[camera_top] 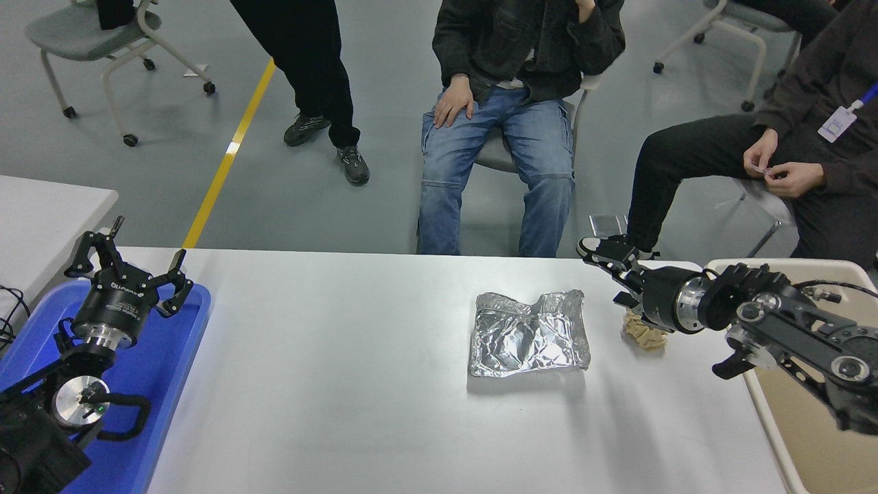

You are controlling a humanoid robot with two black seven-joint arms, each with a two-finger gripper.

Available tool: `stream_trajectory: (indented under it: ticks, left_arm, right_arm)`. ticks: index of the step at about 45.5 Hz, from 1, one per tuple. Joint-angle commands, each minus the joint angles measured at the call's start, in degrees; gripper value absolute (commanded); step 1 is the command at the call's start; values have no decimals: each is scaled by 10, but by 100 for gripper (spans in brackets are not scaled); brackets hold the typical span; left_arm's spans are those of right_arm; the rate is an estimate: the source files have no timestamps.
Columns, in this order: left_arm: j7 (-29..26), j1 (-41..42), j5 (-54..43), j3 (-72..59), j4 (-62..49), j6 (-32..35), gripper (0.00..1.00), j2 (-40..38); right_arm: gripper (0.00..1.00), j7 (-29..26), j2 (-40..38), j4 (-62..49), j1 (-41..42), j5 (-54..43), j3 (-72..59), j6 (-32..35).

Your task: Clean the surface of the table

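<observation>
The white table surface [343,384] carries a crumpled sheet of silver foil [528,334] right of centre. A small tan crumpled wad [646,336] lies just right of the foil. My right gripper [612,276] reaches in from the right, well above the table and pointing left. It is open, and its wrist covers the top of the wad. The fingers end just beyond the wad's far-left side, holding nothing. My left gripper [130,264] is parked open above the blue tray [180,357] at the left edge.
A beige bin [761,412] stands against the table's right end, under my right arm. A smaller white table [41,213] sits at far left. Two seated people and one standing are beyond the far edge, with chairs behind them.
</observation>
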Motion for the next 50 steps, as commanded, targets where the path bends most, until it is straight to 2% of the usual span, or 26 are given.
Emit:
stream_trajectory:
  ticks: [1,8,22,38,50]
  left_arm:
    - [0,0,0,0,1,0,100,0]
    - [0,0,0,0,1,0,100,0]
    - [0,0,0,0,0,0,100,0]
    - [0,0,0,0,0,0,100,0]
    - [0,0,0,0,1,0,100,0]
  right_arm:
    - [99,-3,1,-2,65,-52,-113,4]
    - [99,-3,6,-15,82,-52,-173,4]
    - [99,-3,70,-109,95,-52,-233,3]
    - [98,-2,88,-113,97,-52,-271,4]
    - [98,-2,132,-138,95,-51,-274,0]
